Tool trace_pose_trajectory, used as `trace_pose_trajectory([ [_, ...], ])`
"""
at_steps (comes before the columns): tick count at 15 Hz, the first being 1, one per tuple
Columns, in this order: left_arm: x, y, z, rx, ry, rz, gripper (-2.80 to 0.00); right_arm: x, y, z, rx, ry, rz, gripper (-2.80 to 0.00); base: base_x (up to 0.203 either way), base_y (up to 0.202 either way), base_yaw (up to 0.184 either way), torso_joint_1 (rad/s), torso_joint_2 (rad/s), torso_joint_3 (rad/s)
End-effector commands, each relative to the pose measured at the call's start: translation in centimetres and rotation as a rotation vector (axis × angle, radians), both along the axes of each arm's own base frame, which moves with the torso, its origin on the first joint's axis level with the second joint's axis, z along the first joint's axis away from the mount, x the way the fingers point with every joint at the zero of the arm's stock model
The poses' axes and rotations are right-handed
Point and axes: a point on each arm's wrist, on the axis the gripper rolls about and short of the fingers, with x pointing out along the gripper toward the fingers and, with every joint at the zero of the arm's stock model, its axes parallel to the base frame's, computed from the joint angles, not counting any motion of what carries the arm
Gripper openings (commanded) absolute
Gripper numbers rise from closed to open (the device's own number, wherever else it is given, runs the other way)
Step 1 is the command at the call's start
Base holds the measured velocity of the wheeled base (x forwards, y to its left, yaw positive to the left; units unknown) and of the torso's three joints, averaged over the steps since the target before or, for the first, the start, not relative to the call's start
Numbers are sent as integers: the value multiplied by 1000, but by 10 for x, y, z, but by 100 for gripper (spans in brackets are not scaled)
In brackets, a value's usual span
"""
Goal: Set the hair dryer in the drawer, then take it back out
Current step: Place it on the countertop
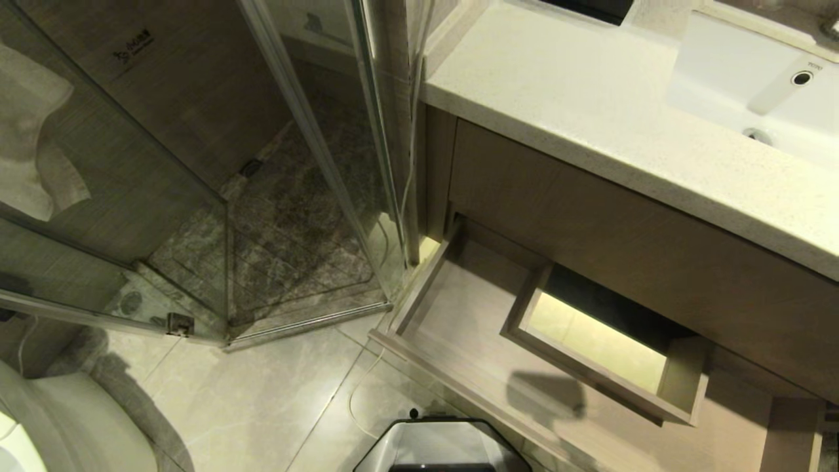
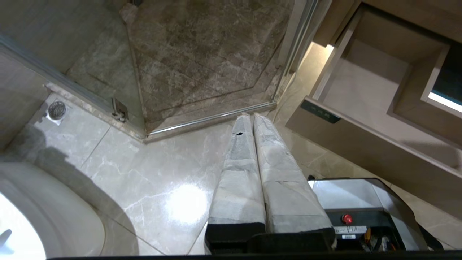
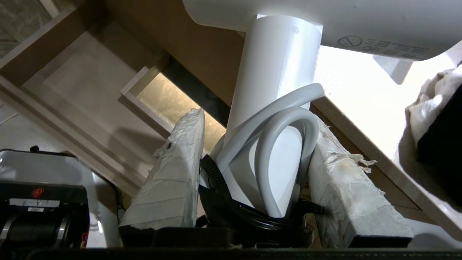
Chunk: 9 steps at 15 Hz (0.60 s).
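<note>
The right hand (image 3: 252,144) grips the dryer (image 3: 274,94) by its handle, cord loops pinched between the taped fingers (image 3: 169,173), barrel on top. It hangs above the open drawer (image 1: 452,328), which stands pulled out under the bench (image 1: 590,105) with nothing in it, its boxed cut-out (image 1: 590,341) showing. The left hand (image 2: 252,119) hovers over the floor (image 2: 162,173) beside the shower (image 2: 202,54), fingers pressed together on nothing.
</note>
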Motion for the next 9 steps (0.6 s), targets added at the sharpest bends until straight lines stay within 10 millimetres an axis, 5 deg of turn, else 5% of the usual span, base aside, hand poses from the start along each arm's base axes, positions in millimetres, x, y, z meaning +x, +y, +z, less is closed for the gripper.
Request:
trace_pose_trajectory([
  [1,0,0,0,0,1,-1,-280,1,0,-1,-4,10,1,-280,0,0,0,188,24,227],
  [9,0,0,0,0,1,-1,-280,2,0,-3,-11,23,3,-280,0,0,0,277,-2,257],
])
